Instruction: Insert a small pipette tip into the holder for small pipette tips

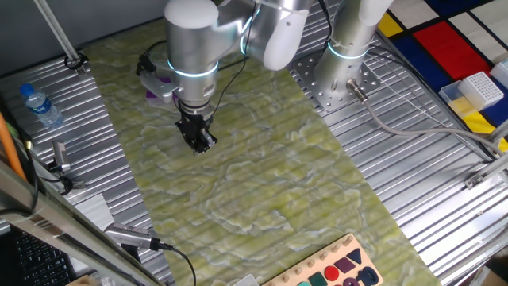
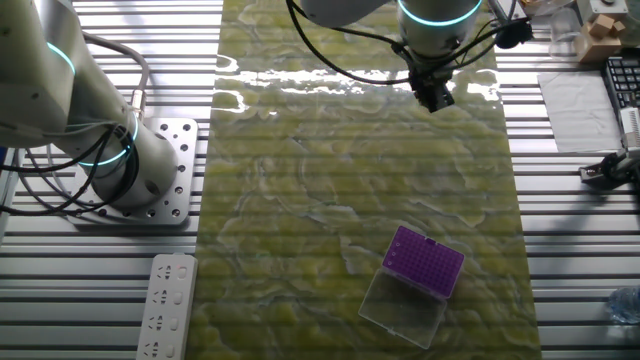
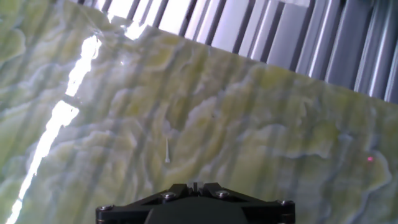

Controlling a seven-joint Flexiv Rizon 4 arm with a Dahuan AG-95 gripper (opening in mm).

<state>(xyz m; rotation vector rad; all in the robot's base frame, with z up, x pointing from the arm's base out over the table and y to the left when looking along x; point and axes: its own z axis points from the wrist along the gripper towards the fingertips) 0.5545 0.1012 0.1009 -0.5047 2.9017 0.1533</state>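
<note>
A small white pipette tip [image 3: 166, 151] lies on the green marbled mat [image 3: 261, 130], a little ahead and left of my gripper [image 3: 194, 185]. The jaws stand together with only a thin sliver between them, and I see nothing held. My gripper hangs low over the mat in one fixed view [image 1: 198, 141] and near the mat's far end in the other [image 2: 437, 97]. The purple holder for small tips [image 2: 424, 262] sits at the mat's opposite end with its clear lid [image 2: 403, 312] open flat beside it. In one fixed view the holder [image 1: 159, 86] is mostly hidden behind my arm.
My own base [image 2: 140, 170] stands left of the mat. A white gridded rack with yellow base [image 1: 476, 89] is at the far right, a water bottle [image 1: 40, 106] at the left, a white power strip and a coloured shape board [image 1: 337, 270] near the edges.
</note>
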